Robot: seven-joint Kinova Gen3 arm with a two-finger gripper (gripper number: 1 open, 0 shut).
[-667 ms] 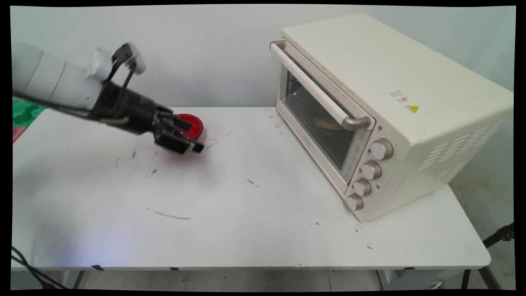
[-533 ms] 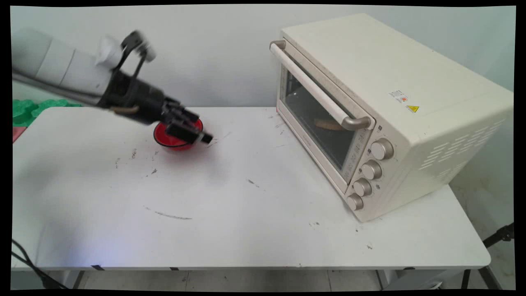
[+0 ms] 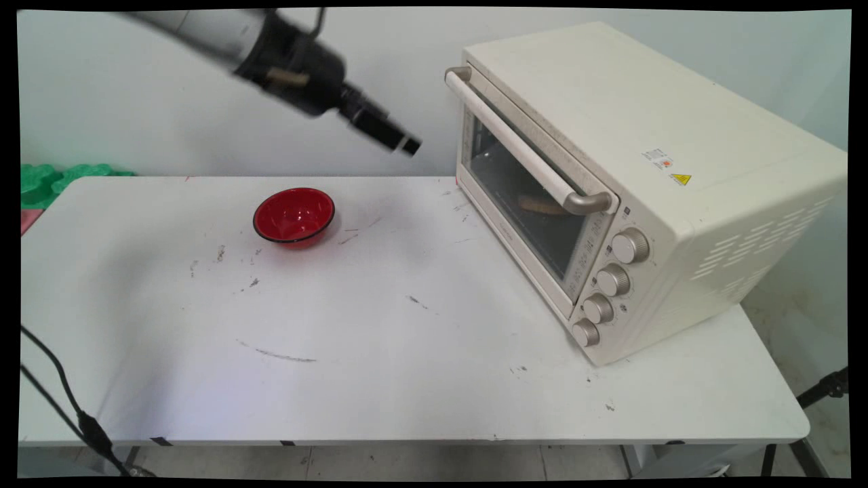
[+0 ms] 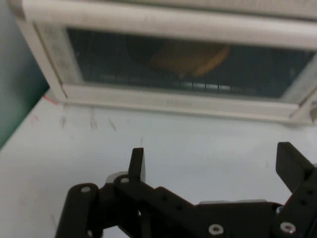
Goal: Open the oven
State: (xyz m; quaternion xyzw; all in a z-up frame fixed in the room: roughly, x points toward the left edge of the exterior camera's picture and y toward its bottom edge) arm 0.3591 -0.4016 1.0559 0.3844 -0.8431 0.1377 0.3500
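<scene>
My gripper (image 3: 405,144) hangs in the air above the table's back edge, pointing right toward the cream toaster oven (image 3: 644,169). It is a short way left of the oven's handle (image 3: 522,146), not touching it. In the hand view the gripper (image 4: 213,163) is open, its two fingers (image 4: 137,163) spread wide with nothing between them. Straight ahead is the shut glass door (image 4: 188,64), with a brownish piece of food (image 4: 190,57) inside on the rack. The same food (image 3: 542,205) shows through the door in the main view. A red bowl (image 3: 294,215) stands empty on the table, below and left of the gripper.
The white table (image 3: 380,325) carries scuff marks. The oven's knobs (image 3: 610,281) run down its front right side. Green and red material (image 3: 41,183) lies past the table's left end. Black cables (image 3: 61,407) hang at the lower left.
The gripper has risen from just over the red bowl and swung right toward the oven door. The bowl stays where it was, now fully uncovered.
</scene>
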